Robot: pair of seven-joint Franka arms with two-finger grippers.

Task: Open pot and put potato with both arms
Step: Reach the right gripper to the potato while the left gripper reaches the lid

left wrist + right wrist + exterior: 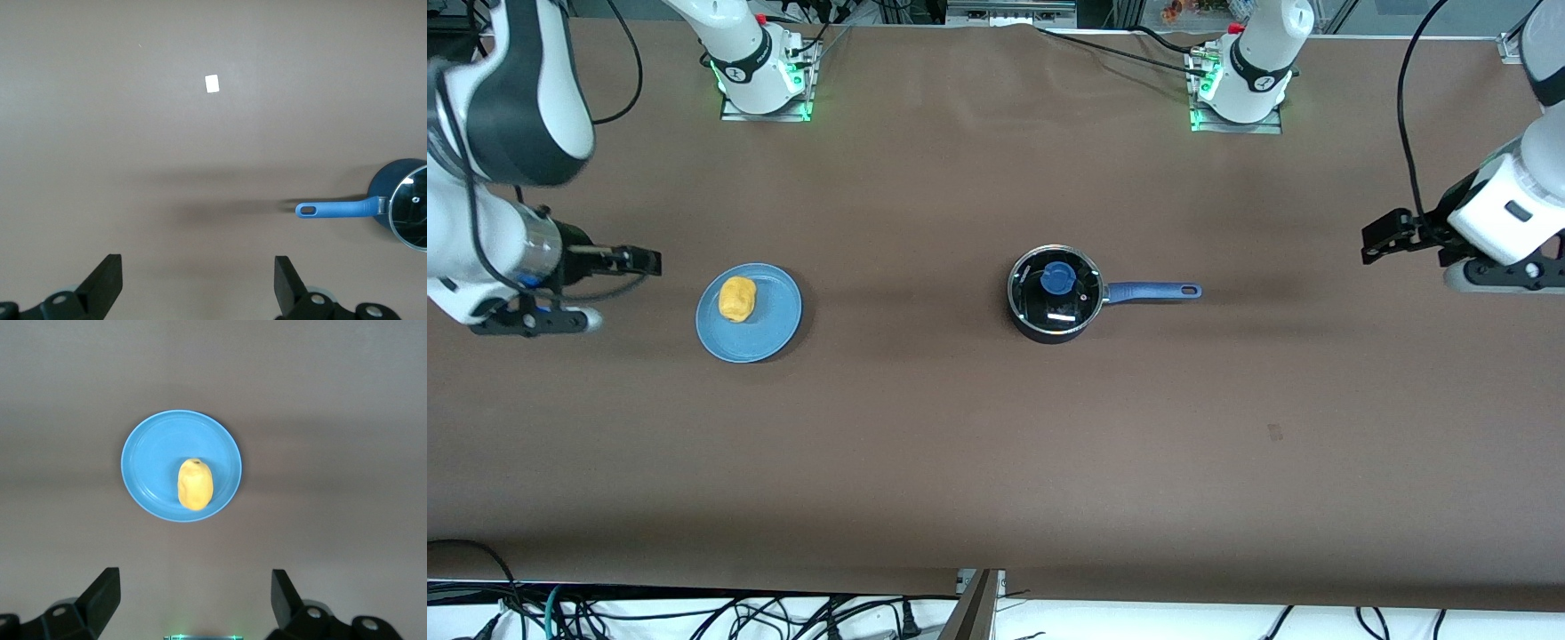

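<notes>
Lidded pot [1054, 293] mid-table; potato [737, 299] on plate [769, 333]; both grippers' jaws apart, L [1371, 242] & R [647, 260] at table ends.

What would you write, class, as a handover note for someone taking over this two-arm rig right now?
Left gripper: open, empty, moving at its end of the table, past the pot's handle.
Right gripper: open, empty, moving beside the plate.
Potato lies on the plate. Pot stands mid-table, lid on.
Done: nothing.
Left: lift the lid, put the potato in the pot.
</notes>
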